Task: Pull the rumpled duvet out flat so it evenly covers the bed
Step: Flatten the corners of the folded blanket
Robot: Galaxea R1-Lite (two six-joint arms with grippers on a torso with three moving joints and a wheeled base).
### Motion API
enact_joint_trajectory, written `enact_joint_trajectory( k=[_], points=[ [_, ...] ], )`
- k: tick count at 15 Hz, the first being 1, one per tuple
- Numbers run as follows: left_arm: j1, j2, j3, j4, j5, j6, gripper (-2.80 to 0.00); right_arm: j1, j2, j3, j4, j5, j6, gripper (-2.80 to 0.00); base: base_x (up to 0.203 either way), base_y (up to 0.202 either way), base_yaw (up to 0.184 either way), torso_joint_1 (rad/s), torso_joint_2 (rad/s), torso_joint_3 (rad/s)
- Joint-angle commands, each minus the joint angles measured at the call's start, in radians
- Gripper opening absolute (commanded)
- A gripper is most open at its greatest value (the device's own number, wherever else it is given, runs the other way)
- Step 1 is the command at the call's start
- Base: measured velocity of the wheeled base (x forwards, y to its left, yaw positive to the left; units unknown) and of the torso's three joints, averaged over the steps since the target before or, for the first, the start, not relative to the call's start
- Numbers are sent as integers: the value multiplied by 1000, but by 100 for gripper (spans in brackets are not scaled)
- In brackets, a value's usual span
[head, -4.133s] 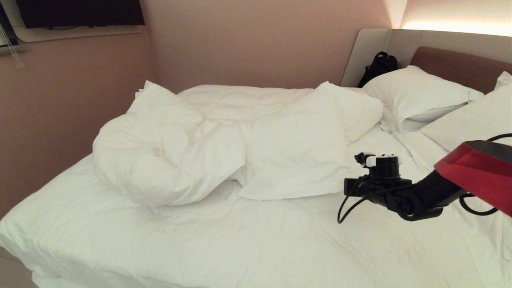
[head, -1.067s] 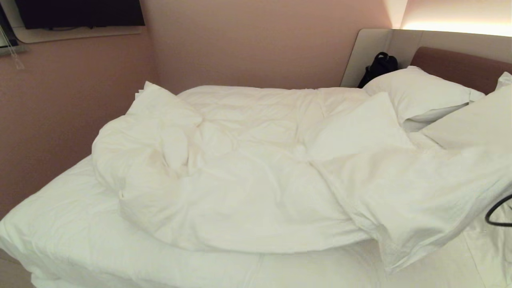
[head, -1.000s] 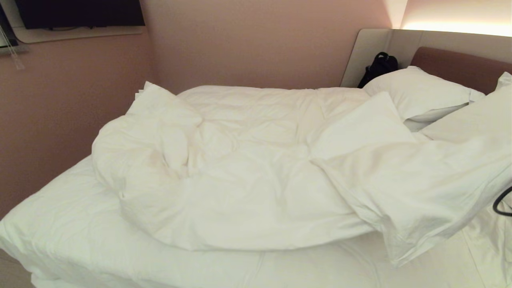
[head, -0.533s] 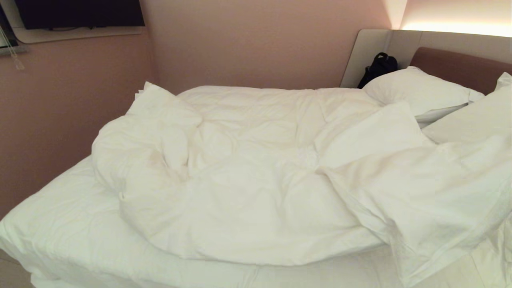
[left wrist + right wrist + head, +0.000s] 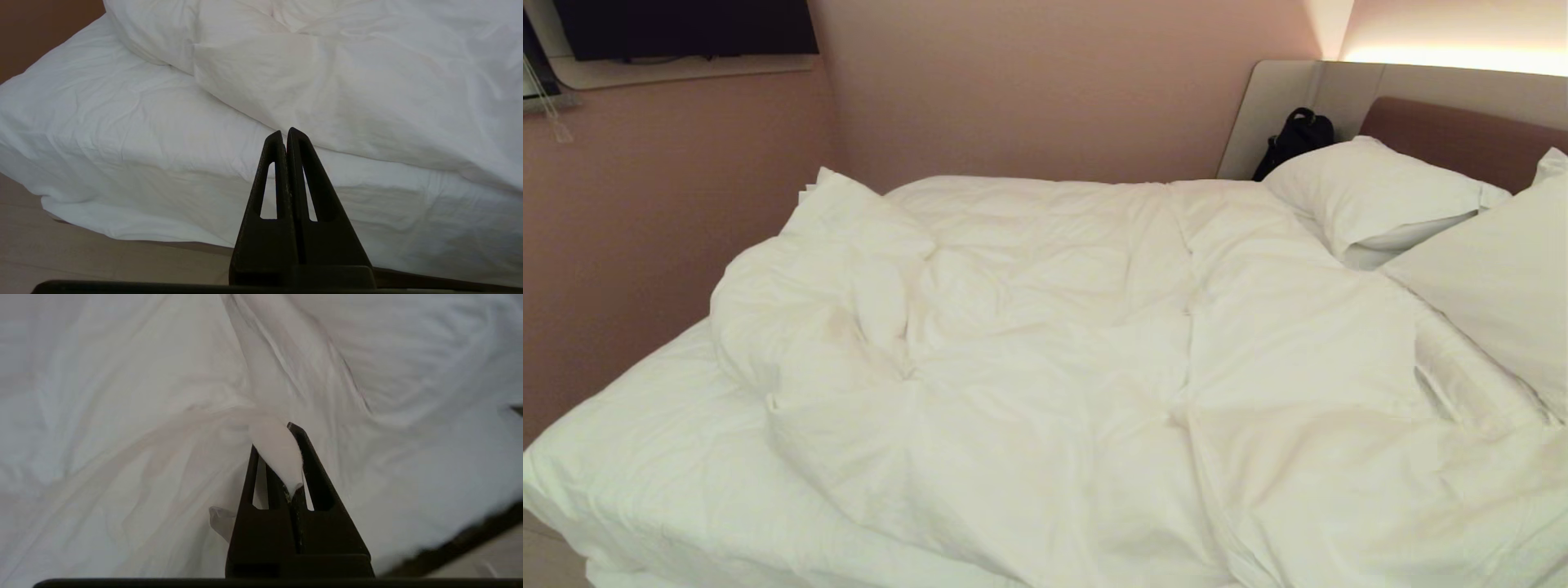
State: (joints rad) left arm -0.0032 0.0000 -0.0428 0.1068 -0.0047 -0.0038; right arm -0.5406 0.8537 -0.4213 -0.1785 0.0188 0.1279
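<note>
The white duvet [image 5: 1111, 359] lies spread over the middle and right of the bed [image 5: 645, 474], still bunched in a heap at its left end [image 5: 800, 310]. Neither arm shows in the head view. In the right wrist view my right gripper [image 5: 276, 435] is shut on a pinched fold of the duvet [image 5: 273, 449], whose cloth stretches away from the jaws in taut creases. My left gripper [image 5: 284, 134] is shut and empty, hanging off the near side of the bed below the duvet's edge [image 5: 327, 106].
Two white pillows [image 5: 1380, 192] [image 5: 1494, 278] lean at the brown headboard [image 5: 1462, 131] on the right. A black bag [image 5: 1294, 139] sits behind them. A pink wall runs along the far side and left. Bare sheet [image 5: 122, 134] shows at the left end, floor [image 5: 81, 257] below.
The duvet's right part, folded and lifted a second ago, has been drawn down toward the near right and now lies flat over the bed. The black cable at the right edge has left view.
</note>
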Motion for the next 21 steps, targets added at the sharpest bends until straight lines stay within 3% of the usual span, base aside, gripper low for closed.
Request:
enact_joint_trajectory(
  k=[1,13,21],
  points=[
    [0,0,0,1,0,-1,-280,-2,-68,28,300,-48,3,-280,0,0,0,0,0,0],
    [0,0,0,1,0,-1,-280,-141,-115,39,337,-92,169,-280,0,0,0,0,0,0],
    [0,0,0,1,0,0,-280,-152,-184,107,352,-139,205,-280,0,0,0,0,0,0]
  ],
)
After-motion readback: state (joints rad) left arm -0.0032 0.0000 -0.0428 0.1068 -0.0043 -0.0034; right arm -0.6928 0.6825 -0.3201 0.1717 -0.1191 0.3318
